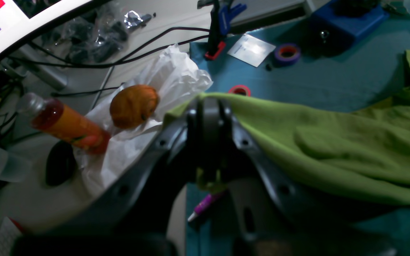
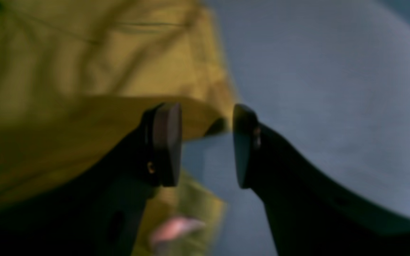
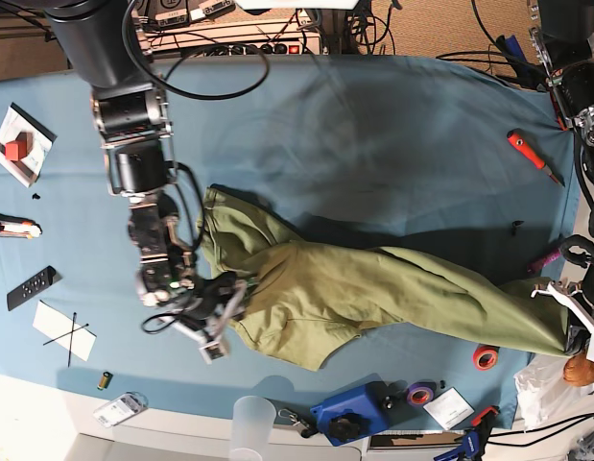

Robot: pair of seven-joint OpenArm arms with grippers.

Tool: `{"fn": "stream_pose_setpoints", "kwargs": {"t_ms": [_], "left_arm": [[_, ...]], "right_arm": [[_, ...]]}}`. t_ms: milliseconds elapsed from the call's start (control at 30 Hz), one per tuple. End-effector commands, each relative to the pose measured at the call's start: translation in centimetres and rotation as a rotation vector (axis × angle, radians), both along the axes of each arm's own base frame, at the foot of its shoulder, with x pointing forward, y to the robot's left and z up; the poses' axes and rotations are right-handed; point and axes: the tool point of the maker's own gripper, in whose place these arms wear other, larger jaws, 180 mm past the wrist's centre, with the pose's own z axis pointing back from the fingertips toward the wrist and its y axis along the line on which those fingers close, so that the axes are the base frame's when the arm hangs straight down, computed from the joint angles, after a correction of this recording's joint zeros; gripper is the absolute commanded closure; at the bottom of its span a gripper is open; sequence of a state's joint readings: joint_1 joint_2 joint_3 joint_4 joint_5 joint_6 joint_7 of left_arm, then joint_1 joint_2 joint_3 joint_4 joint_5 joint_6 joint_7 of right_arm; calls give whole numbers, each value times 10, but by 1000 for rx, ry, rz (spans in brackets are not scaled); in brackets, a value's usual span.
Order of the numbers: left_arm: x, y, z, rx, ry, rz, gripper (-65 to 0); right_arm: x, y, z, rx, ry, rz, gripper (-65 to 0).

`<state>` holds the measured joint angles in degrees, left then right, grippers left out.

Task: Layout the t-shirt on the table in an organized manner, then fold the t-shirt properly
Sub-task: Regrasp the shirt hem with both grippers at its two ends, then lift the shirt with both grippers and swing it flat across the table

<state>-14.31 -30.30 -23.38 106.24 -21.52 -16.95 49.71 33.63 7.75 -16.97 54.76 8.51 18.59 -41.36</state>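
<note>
The shirt [image 3: 373, 288] lies bunched and stretched across the near half of the table [image 3: 373, 125]; the left gripper [image 1: 208, 117] is clamped on its corner at the table's edge, lifting the cloth; the right gripper [image 2: 206, 145] stands parted just beside the shirt's opposite edge, holding nothing.

t-shirt [image 3: 373, 288] stretched across table [image 3: 373, 144] | left tool [image 1: 208, 117] at one end | right tool [image 3: 225, 312] at other
</note>
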Motion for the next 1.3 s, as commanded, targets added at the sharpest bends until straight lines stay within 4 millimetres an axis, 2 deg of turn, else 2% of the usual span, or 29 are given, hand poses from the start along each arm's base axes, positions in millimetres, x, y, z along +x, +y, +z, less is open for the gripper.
{"fn": "stream_pose_setpoints", "kwargs": {"t_ms": [0, 133, 300, 433, 467, 567, 633, 700, 900, 1067, 1167, 1267], "left_arm": [[3, 3, 24, 18, -71, 0, 0], [3, 3, 24, 17, -72, 0, 0], [3, 3, 24, 17, -71, 0, 0], [3, 2, 25, 8, -74, -7, 0], [3, 1, 25, 8, -74, -7, 0], [3, 2, 25, 9, -74, -7, 0], [3, 2, 25, 9, -74, -6, 0], [3, 2, 25, 9, -74, -7, 0], [3, 2, 25, 8, -74, -7, 0], [3, 1, 25, 8, -77, -8, 0], [5, -5, 36, -13, -137, -36, 0], [7, -12, 52, -37, -228, -71, 0]], "right_arm": [[15, -3, 17, -1, -48, -16, -240], [8, -1, -7, -8, 5, -41, -240], [12, -6, -6, -13, -19, -75, -229], [9, -8, -9, -17, -8, -88, -28], [9, -9, -10, -20, -3, -96, 0], [10, -16, -10, -48, -8, -123, 0], [16, -20, -3, -79, -33, -122, 0], [26, -21, 12, -96, -73, -117, 0], [56, -22, 80, -94, -203, -126, 0], [65, -21, 148, -38, -378, -144, 0], [69, -36, 191, 8, -475, -195, 0], [73, -61, 225, 55, -529, -270, 0]]}}
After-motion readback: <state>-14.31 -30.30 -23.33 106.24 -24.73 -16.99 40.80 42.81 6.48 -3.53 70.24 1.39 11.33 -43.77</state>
